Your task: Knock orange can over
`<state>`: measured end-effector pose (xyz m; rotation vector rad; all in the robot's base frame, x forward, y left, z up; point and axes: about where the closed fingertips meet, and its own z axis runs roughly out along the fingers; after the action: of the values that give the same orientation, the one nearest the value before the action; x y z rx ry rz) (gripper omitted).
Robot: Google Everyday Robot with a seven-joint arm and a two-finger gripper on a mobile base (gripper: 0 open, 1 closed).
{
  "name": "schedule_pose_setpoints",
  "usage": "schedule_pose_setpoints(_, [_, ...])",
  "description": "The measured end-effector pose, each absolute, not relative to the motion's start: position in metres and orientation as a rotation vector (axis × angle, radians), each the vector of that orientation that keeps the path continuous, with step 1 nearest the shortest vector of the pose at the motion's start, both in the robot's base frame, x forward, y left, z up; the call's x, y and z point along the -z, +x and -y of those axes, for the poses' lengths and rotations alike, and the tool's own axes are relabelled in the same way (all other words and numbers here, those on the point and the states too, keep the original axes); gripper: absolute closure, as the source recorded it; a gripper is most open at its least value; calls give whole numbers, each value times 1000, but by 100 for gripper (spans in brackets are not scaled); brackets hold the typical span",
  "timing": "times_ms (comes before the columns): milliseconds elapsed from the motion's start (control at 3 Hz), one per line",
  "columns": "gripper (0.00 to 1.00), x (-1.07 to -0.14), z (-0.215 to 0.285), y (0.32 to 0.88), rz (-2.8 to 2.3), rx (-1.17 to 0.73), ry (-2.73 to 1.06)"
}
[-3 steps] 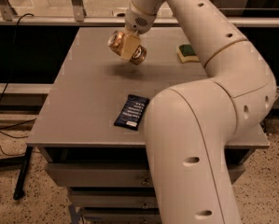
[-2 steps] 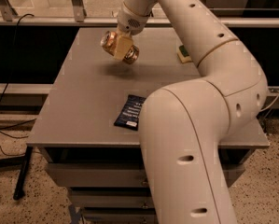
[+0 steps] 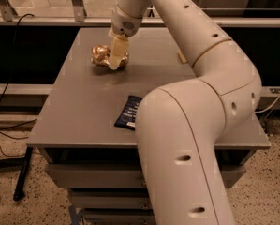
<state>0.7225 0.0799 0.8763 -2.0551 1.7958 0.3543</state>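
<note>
Your gripper (image 3: 115,60) overlaps the orange can (image 3: 100,55) at the surface's (image 3: 83,111) far left (jaws: cannot tell how wide); the dark blue wrapper (image 3: 129,112) lies well apart.

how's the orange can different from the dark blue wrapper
Colour: the orange can is shiny copper-orange; the dark blue wrapper is dull and dark with pale print.
Shape: the can is bulky and rounded; the wrapper lies flat.
Place: the can is at the far side, right at the gripper; the wrapper is near the front edge, well away from the gripper and partly hidden by the arm.
Shared: both are small things over the same grey table.
</note>
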Motion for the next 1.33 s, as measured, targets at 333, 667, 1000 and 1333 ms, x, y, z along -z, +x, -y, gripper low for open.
schedule_pose_setpoints(333, [0,-876,-88,720,-1774,-372,-2066])
schedule_pose_setpoints(667, [0,-887,-69,723,-1784,-436,-1954])
schedule_pose_setpoints(1000, [0,-919,-19,725,-1772,-503,-1727])
schedule_pose_setpoints(1333, [0,-957,61,724,-1776,-480,-1457])
